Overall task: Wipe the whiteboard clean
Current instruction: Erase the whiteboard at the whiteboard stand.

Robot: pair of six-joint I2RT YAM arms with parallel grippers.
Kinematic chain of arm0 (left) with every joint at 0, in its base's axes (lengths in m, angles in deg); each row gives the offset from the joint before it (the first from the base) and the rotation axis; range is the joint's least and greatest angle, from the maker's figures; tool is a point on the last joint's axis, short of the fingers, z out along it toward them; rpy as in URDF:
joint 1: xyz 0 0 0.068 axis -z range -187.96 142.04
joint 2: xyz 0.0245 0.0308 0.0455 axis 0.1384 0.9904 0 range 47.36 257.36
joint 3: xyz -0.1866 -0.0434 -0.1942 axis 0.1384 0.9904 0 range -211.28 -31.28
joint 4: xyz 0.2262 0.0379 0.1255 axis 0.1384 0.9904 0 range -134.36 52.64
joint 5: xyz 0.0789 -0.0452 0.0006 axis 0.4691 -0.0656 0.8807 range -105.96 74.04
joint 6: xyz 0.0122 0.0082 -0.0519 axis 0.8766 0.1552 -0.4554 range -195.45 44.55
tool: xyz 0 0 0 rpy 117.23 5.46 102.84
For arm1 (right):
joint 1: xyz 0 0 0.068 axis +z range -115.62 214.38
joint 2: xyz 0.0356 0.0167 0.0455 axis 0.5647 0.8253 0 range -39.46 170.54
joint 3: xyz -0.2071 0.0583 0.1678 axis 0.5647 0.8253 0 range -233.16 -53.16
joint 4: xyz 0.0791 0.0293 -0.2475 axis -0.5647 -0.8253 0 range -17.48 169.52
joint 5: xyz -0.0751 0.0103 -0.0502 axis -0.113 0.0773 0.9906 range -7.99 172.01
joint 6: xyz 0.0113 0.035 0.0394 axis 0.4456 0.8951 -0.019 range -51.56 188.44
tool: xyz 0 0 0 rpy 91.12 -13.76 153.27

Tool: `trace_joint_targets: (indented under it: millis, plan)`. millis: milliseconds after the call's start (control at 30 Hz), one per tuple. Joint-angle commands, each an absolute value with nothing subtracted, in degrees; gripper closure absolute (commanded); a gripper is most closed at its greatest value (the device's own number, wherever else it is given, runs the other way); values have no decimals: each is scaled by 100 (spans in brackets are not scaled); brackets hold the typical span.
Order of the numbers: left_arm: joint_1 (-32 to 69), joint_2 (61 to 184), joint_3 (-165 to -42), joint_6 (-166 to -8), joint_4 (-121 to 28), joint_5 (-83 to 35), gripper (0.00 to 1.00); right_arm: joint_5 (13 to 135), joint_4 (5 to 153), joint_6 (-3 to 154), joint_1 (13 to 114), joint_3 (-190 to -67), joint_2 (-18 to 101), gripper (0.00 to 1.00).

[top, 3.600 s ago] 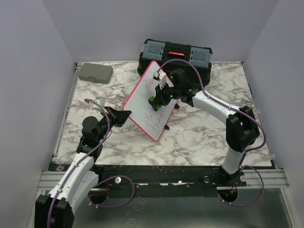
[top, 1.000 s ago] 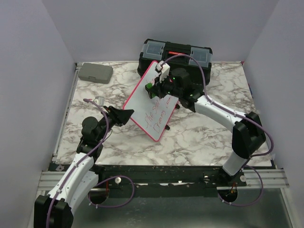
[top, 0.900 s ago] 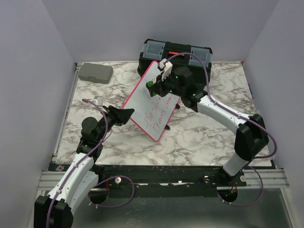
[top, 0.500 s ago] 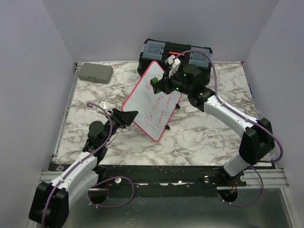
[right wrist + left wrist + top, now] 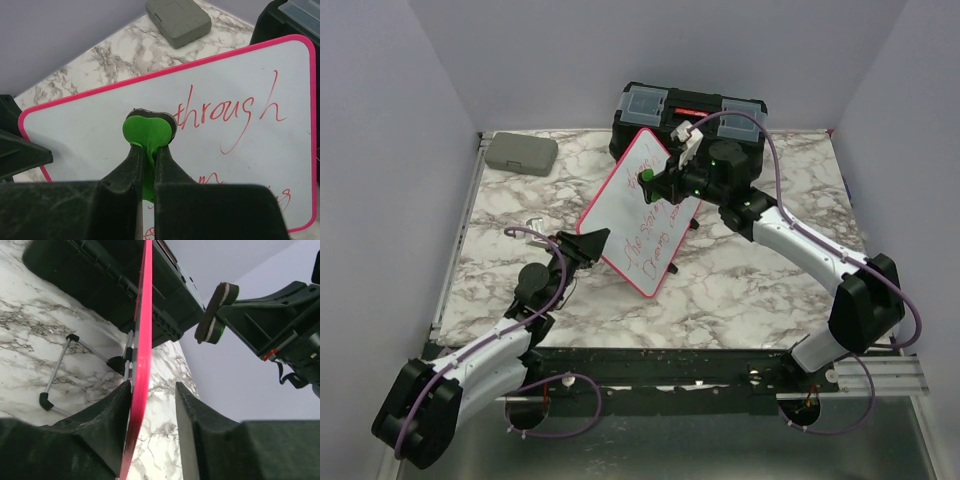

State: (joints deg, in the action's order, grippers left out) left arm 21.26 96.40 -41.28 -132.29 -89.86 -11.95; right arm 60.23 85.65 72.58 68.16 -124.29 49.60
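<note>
The whiteboard stands tilted on its stand in front of the black toolbox, with red handwriting on its face. My right gripper is shut on a green eraser and holds it before the board's upper left part. In the left wrist view the eraser is a little off the board face. My left gripper is open at the board's lower left edge. The pink frame runs between its jaws, against the left finger, with a gap to the right one.
The black toolbox stands right behind the board. A small grey case lies at the back left, also in the right wrist view. The board's wire stand with black feet rests on the marble table.
My left gripper has opened, bringing its jaws around the board's lower left edge. My right gripper has carried the eraser from the board's middle to its upper left.
</note>
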Motion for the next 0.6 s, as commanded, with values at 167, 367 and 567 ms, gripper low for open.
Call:
trace_joint_targets:
  millis: [167, 367, 567]
  plan:
    - [2298, 10027, -4068, -13111, -9903, -761, 75, 5868, 8740, 7310, 6758, -12253, 4637, 99]
    - [2298, 9904, -4068, -12958, -9698, -819, 94, 5787, 8752, 7371, 6724, -12254, 4641, 99]
    - [2291, 9643, -4163, -12603, -9228, -936, 100, 5734, 8754, 7351, 6723, -12233, 4593, 99]
